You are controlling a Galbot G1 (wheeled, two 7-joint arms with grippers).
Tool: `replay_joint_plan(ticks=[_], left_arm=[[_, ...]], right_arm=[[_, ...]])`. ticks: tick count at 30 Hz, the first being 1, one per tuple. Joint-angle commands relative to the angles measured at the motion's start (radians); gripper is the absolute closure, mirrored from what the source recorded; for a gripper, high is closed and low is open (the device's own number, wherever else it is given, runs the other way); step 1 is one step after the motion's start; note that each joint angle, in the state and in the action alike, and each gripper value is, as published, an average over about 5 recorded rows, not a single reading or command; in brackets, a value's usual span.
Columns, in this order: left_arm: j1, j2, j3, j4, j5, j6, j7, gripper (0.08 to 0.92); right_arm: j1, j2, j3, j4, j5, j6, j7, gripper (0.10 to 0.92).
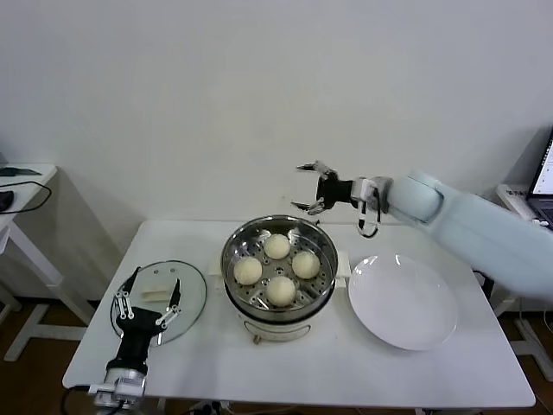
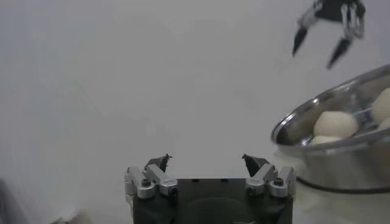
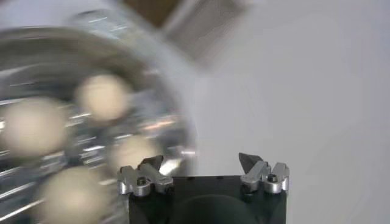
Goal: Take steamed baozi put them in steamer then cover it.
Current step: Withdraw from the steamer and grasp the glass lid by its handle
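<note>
On the white table (image 1: 346,372) in the head view, the steamer (image 1: 278,275) is sitting at the middle with four steamed baozi (image 1: 278,266) lying on its perforated tray, uncovered. The cover (image 1: 159,298) is lying flat on the table to the robot's left of the pot, and the left gripper (image 1: 149,299) is hovering over it with its jaws spread wide and holding nothing; the arm behind it is cut off by the frame's lower edge. The right gripper (image 1: 309,186) is hanging in the air above the pot's far rim, jaws wide apart and empty, with a white plate (image 1: 403,301) lying bare on the robot's right of the steamer. From the left wrist view, the left gripper (image 2: 209,162) is showing only its two dark fingertips, apart and empty; the cover beneath is hidden, the steamer (image 2: 341,143) is cut off at the edge with a few baozi (image 2: 335,124) peeking over its rim, and the right gripper (image 2: 322,44) is hanging open farther off. From the right wrist view, the right gripper (image 3: 201,161) is standing open over blurred surroundings, the steamer (image 3: 85,122) and the baozi (image 3: 102,96) inside it smeared and hard to make out.
</note>
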Motion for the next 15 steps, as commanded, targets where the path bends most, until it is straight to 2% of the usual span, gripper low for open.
replay_joint_plan(ticks=[1, 7, 15], left_arm=[[-0.152, 0.004, -0.002, 0.208, 0.394, 0.001, -0.053, 0.177], [-0.17, 0.013, -0.025, 0.315, 0.575, 0.004, -0.055, 0.177], [-0.171, 0.026, -0.041, 0.436, 0.848, 0.025, -0.055, 0.177]], right_arm=[[-0.849, -0.019, 0.824, 0.028, -0.027, 0.251, 0.559, 0.203], [-1.065, 0.166, 1.011, 0.02, -0.094, 0.293, 0.53, 0.203], [-1.216, 0.415, 1.11, 0.015, -0.212, 0.349, 0.502, 0.203]])
